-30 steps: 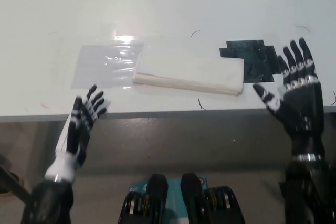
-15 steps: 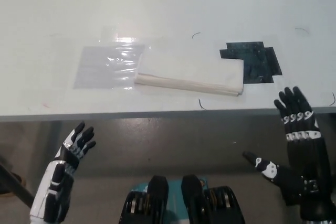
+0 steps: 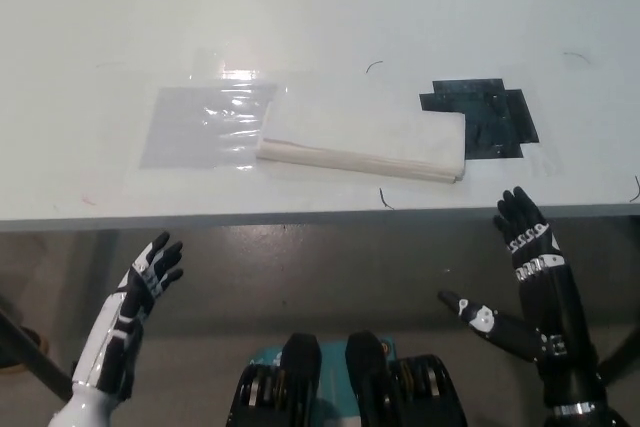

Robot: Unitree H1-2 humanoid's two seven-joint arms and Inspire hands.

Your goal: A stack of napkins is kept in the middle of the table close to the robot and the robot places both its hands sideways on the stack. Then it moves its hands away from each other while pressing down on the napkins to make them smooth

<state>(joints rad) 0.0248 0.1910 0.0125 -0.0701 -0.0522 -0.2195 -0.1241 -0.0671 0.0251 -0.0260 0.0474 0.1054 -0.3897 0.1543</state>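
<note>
White napkins (image 3: pixel 365 139) are sitting in a neat stack near the front edge of the table (image 3: pixel 320 17), pretty much in the middle, so you've got them right in front of you. The stack lies lengthwise across the view, tilted a bit so its right end sits slightly closer to the edge than its left. You can see the layered front edge of it running along the near side.

Neither hand is on the stack. Your left hand (image 3: pixel 145 282) is down below the table edge at the lower left, off the tabletop, with the fingers straight and slightly spread, holding nothing. Your right hand (image 3: pixel 530 262) is the same deal on the lower right: below the front edge, fingers pointing up toward the table and close together, thumb sticking out toward the middle, nothing in it. Both are well apart from the napkins.

Other stuff on the table: a clear plastic sheet (image 3: pixel 205 125) lies flat just to the left of the stack, with its right edge touching or tucked under the napkins, can't really tell which. It's catching a bright glare near its top. On the right there's a black patch (image 3: pixel 490 112) with a blocky stepped outline stuck to the tabletop, and the right end of the stack overlaps its left edge. A few thin dark squiggly marks are scattered on the surface around it.
</note>
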